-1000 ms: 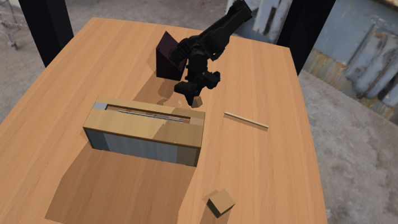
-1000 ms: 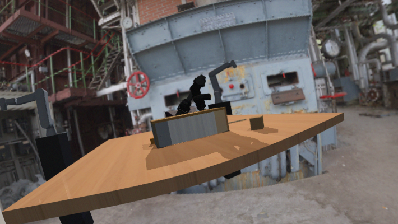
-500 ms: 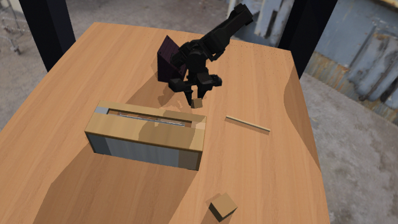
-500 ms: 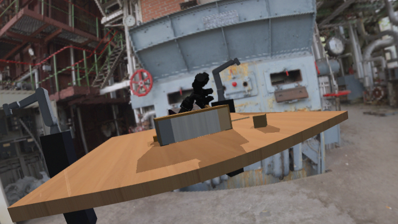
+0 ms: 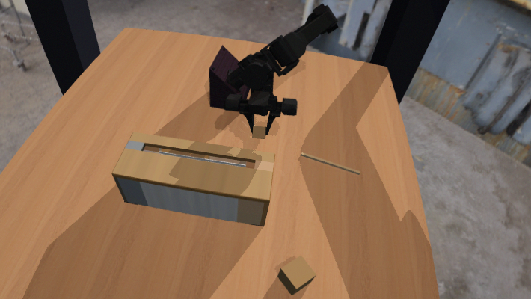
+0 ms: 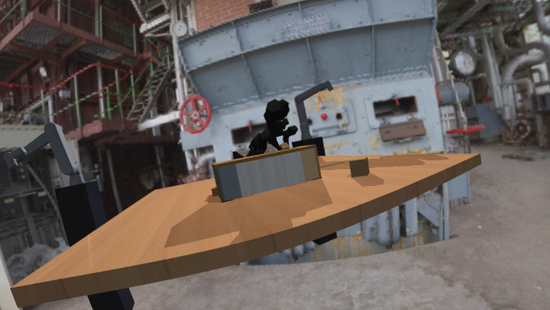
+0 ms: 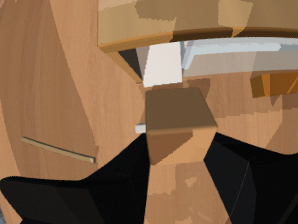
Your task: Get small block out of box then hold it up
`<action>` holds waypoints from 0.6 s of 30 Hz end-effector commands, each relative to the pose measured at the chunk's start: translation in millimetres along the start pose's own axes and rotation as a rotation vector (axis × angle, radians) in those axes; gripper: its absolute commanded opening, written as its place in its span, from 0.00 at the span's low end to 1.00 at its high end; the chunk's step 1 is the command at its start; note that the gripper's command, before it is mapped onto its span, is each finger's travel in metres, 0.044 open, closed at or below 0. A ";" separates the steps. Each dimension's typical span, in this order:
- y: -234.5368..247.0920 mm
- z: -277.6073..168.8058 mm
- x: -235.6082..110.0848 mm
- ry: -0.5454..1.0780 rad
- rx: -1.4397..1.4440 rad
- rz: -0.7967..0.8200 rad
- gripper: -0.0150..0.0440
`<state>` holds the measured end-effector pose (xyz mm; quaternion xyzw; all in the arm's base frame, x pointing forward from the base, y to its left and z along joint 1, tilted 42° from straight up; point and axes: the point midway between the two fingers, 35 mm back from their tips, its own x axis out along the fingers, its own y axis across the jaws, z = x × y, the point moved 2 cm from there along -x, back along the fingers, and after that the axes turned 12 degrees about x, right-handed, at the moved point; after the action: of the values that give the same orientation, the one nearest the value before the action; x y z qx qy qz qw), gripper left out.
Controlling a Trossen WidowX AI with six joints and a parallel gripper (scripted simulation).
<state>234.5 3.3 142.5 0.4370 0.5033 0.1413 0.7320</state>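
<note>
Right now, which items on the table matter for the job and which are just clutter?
Job:
- small block, clamped in the jaws of the gripper
- box, with its slotted top

Clutter:
- thin stick, right of the box
- bigger cube, near the table's front edge
- dark purple block, beside the arm

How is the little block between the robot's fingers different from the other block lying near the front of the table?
The small block is pinched between the gripper fingers, beside the box; the larger block lies alone on the table, far from box and arm. The small block looks noticeably smaller in the top view. The small block sits square to that view; the larger one is turned at an angle. Both are plain tan cubes.
</note>
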 end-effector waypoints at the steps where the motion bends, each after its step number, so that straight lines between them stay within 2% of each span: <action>1: 2.8 0.9 -4.6 -0.004 0.153 0.014 0.25; 18: 4.2 -1.8 -18.0 0.016 0.848 0.052 0.25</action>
<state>226.1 -3.6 151.9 0.6789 0.5178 -0.0324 0.5196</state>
